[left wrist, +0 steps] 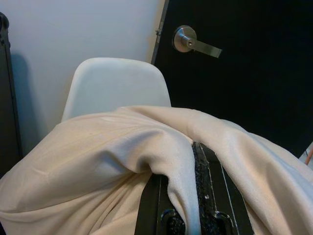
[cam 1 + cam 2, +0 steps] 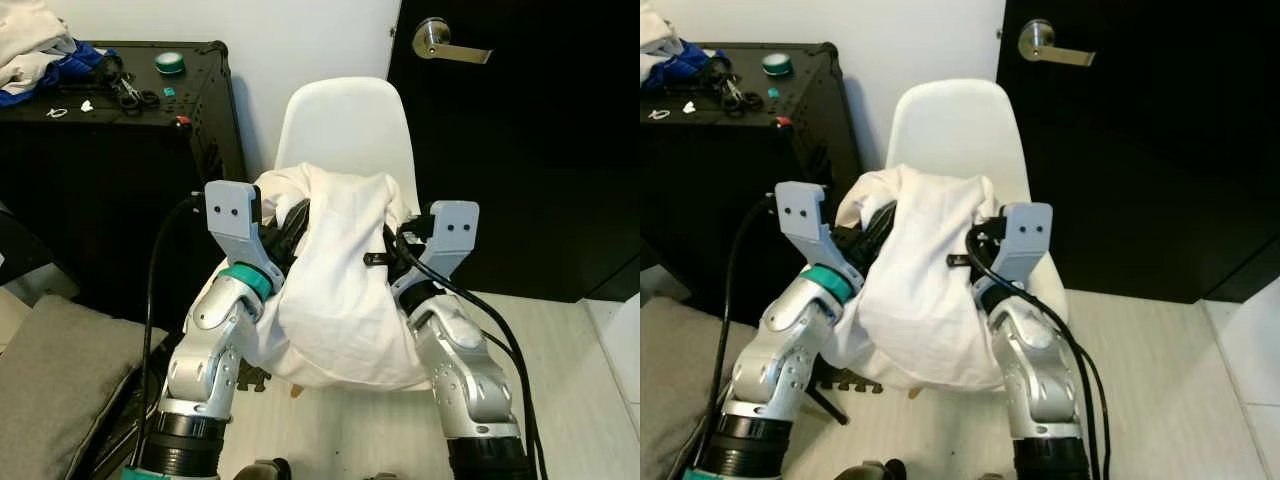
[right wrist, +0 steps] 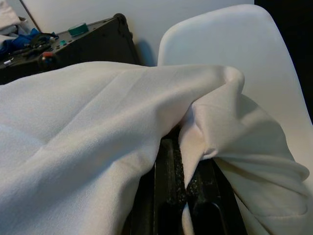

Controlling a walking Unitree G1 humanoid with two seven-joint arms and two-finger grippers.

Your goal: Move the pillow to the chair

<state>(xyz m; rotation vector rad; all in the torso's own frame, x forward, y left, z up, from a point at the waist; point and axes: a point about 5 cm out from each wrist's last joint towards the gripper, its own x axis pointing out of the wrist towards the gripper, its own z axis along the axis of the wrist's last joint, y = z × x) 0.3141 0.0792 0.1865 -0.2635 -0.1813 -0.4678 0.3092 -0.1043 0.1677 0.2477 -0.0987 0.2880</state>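
White pillow (image 2: pixel 335 290) pinched by left gripper (image 1: pixel 188 196), right gripper (image 3: pixel 188 196), over chair (image 2: pixel 345 125)

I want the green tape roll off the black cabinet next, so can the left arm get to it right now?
Probably not yet. The left gripper is shut on the pillow, which both arms hold over the chair. The tape roll sits apart on the cabinet.

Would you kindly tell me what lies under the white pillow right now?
Under the pillow, held up by the left end effector and right end effector, part of the white chair shows. Most of its seat is covered, so anything lying there cannot be seen.
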